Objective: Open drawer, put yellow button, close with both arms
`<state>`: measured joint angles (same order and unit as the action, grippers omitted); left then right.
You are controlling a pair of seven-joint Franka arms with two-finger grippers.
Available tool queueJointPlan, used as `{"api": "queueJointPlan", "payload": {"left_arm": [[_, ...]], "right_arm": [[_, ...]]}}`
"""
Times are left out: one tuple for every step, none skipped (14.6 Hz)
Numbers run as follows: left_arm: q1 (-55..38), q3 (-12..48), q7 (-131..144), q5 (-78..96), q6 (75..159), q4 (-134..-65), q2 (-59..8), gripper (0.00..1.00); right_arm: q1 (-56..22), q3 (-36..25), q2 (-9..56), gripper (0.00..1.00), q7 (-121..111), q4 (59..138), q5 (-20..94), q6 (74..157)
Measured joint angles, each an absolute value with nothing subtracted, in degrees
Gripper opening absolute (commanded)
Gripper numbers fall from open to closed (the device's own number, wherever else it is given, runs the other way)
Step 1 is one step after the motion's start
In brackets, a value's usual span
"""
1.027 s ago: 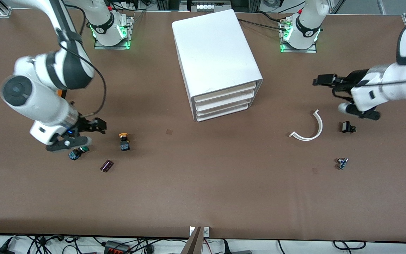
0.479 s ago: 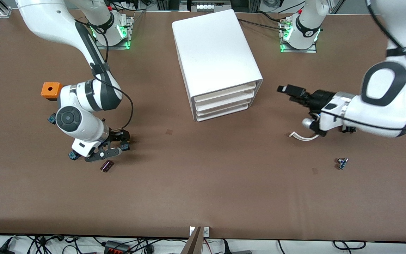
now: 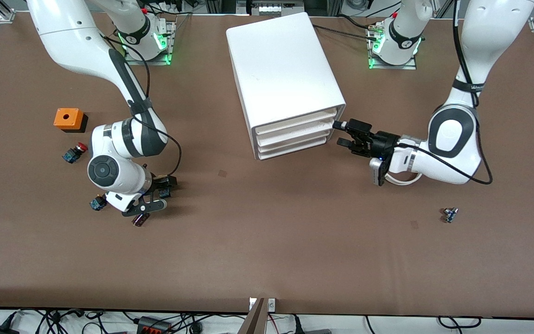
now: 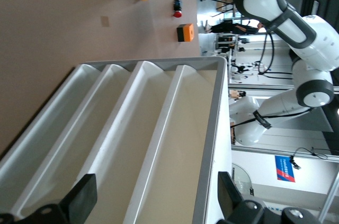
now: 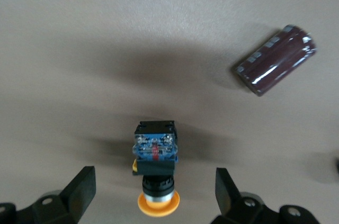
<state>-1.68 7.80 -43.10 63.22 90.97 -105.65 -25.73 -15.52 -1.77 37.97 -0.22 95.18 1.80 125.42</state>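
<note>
**Both grippers now moving in: left at the drawers, right over the yellow button**

Over the last second I have swung my left gripper (image 3: 346, 133) in from the left arm's end of the table. It is now just beside the front of the big white boxy cabinet (image 3: 282, 69), level with the stacked shallow white plastic tray drawers (image 3: 295, 134). Its fingers are spread wide; in the left wrist view the drawer fronts fill the gap between them, and all the drawers look shut.

My right gripper (image 3: 155, 197) has dropped from beside the small yellow-capped push-button with black-and-blue body (image 5: 154, 168) to directly over it. The button lies on its side on the brown table (image 3: 267, 241), toward the right arm's end, and the spread fingers (image 5: 79, 189) straddle it without touching. A dark cylindrical capacitor (image 5: 275, 60) lies near it.

I judge both approaches still under way: next I pull a drawer and clamp the button. Neither has started.
</note>
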Motion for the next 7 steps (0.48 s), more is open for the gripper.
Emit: {"api": "queueJointPlan", "payload": {"left_arm": [[-1.69,8.56,-44.18,63.73,90.97,-106.49,-25.81,0.88],[-1.72,9.39,-45.04,64.07,90.97,-107.13,-25.98,0.86],[-1.8,10.05,-45.82,64.16,90.98,-107.59,-26.18,0.83],[-1.89,10.45,-46.27,64.17,90.99,-107.97,-26.36,0.8],[-1.95,10.66,-46.6,64.17,91.0,-108.31,-26.58,0.8],[-2.0,10.74,-47.01,64.24,91.06,-108.52,-26.8,0.78],[-1.99,10.73,-47.48,64.29,91.15,-108.55,-26.97,0.76]], "right_arm": [[-15.54,-1.77,38.64,1.0,-0.13,95.04,1.8,125.8],[-15.6,-1.77,39.17,1.0,-0.1,94.94,1.8,126.25],[-15.73,-1.76,39.58,1.0,-0.07,94.84,1.8,126.48],[-15.9,-1.76,39.89,1.0,0.08,94.78,1.8,126.6],[-16.05,-1.75,40.12,0.99,0.33,94.73,1.8,126.65],[-16.14,-1.75,40.29,0.96,0.47,94.71,1.8,126.66],[-16.17,-1.75,40.43,0.94,0.59,94.7,1.8,126.67]]}}
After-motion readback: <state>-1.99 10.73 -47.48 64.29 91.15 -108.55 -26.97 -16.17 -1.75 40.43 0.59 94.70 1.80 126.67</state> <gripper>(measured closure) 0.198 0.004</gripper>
